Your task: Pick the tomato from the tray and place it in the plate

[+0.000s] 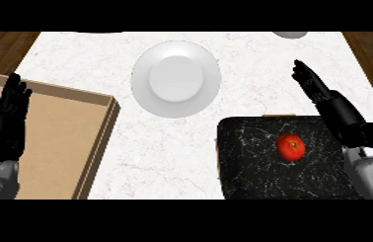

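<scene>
Table [262, 53] w/ box [58, 137] at left, black tray [247, 157], white plate [176, 79] center. Tomato [290, 146] sits on tray, right of middle. You'd find it round, smooth, likely soft; cup its sides. Right hand [312, 85] fingers straight, empty; left hand [13, 117] open, resting. No writing visible.

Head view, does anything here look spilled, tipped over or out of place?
Nothing stands out. The tomato sits on the black tray, the white plate lies bare on the counter, and neither the left hand nor right hand holds anything.
</scene>
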Motion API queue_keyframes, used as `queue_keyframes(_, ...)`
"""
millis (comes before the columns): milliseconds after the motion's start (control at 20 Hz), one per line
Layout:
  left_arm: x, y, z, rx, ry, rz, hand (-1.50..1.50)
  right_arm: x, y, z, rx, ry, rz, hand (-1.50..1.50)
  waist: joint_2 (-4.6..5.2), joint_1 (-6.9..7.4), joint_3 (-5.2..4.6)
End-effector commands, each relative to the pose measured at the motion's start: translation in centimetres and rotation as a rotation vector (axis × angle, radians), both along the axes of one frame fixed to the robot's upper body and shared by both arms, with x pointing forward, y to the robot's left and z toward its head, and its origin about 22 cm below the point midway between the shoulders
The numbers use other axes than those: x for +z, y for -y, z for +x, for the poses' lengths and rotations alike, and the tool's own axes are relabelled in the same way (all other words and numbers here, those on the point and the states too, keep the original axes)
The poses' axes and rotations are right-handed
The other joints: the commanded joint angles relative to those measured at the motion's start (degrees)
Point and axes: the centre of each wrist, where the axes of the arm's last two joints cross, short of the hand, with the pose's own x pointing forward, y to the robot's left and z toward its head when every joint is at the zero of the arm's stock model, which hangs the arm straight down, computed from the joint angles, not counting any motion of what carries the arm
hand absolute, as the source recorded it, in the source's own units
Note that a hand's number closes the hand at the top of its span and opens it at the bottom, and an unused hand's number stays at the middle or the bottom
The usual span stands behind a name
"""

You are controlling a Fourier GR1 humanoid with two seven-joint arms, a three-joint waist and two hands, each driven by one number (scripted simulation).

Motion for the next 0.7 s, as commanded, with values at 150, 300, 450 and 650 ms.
queue_keyframes(150, -2.0, -0.5, -2.3, -0.097, -0.072, 0.151, 0.00, 0.6, -1.1, 0.6, -0.030, -0.030, 0.579, -1.50, -0.19, -2.20, 1.09)
queue_keyframes(300, -3.3, -0.4, -3.5, -0.169, -0.142, 0.187, 0.00, 2.5, 4.7, 0.3, -0.364, 0.047, 0.154, -1.50, -0.26, -3.60, 0.54)
queue_keyframes(450, -4.2, 0.3, -4.0, -0.185, -0.157, 0.189, 0.00, -1.5, 0.3, -1.9, -0.542, 0.173, 0.545, -1.50, -0.44, -3.80, 0.92)
queue_keyframes(650, -6.1, -0.2, -5.8, -0.185, -0.152, 0.186, 0.00, -2.6, -0.8, -7.0, -0.634, 0.255, 0.675, -1.50, -0.59, -3.82, 0.88)
